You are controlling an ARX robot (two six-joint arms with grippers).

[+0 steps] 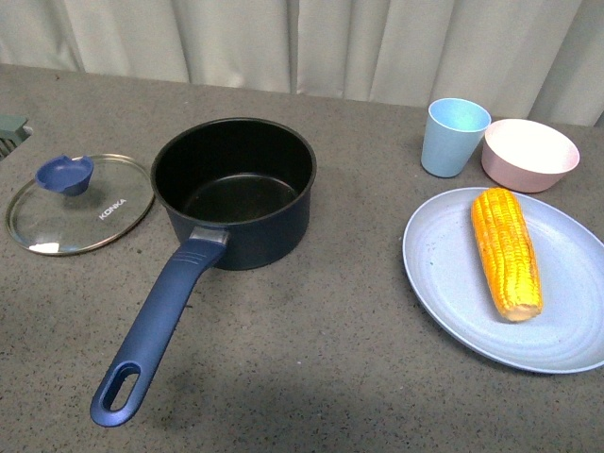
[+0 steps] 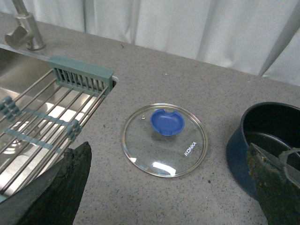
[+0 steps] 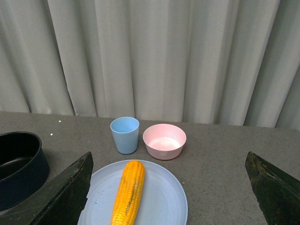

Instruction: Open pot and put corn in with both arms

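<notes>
The navy pot (image 1: 234, 189) stands open and empty at the middle of the counter, its long blue handle (image 1: 156, 326) pointing toward me. Its glass lid (image 1: 80, 203) with a blue knob lies flat to the pot's left. The corn (image 1: 506, 250) lies on a light blue plate (image 1: 444, 274) at the right. Neither arm shows in the front view. My left gripper (image 2: 171, 187) is open and empty above the counter, short of the lid (image 2: 165, 139) and the pot (image 2: 267, 140). My right gripper (image 3: 171, 197) is open and empty short of the plate and the corn (image 3: 128, 192).
A light blue cup (image 1: 454, 137) and a pink bowl (image 1: 528, 154) stand behind the plate. A sink with a wire rack (image 2: 37, 126) and a tap (image 2: 23, 28) lies left of the lid. White curtains hang behind the counter.
</notes>
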